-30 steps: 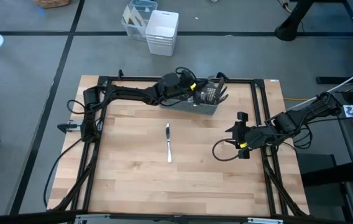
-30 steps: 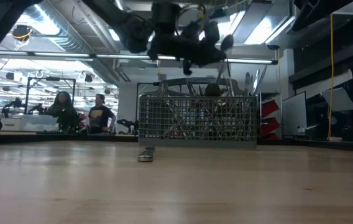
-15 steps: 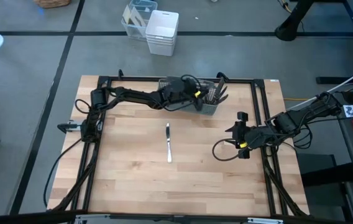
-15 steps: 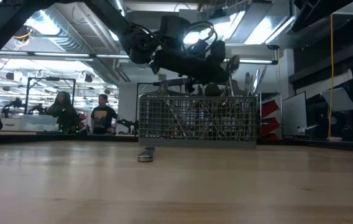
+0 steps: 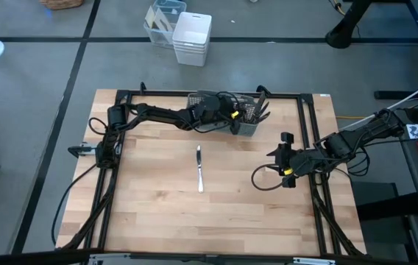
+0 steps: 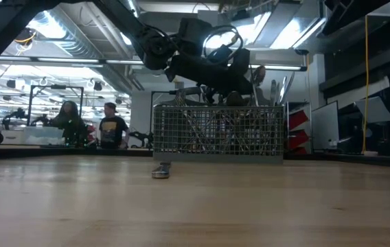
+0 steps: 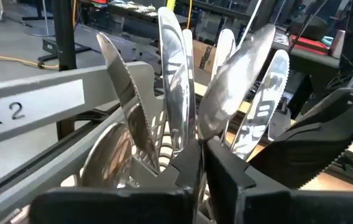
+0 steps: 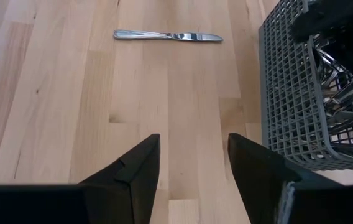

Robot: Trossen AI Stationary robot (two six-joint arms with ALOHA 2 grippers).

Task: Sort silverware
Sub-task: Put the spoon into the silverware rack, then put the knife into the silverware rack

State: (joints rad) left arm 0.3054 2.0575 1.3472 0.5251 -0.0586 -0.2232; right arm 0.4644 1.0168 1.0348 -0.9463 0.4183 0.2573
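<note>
We see the left end effector (image 7: 202, 163) nearly closed among the upright silverware (image 7: 176, 93) in the caddy (image 5: 247, 116), likely putting one in, while one knife (image 5: 199, 168) lies mid-bench and the right end effector (image 8: 192, 165) waits open.

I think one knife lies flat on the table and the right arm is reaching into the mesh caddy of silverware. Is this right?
Not quite: the left gripper is at the mesh caddy of silverware; the right gripper waits apart. The high view shows this. The knife does lie flat on the table.
</note>
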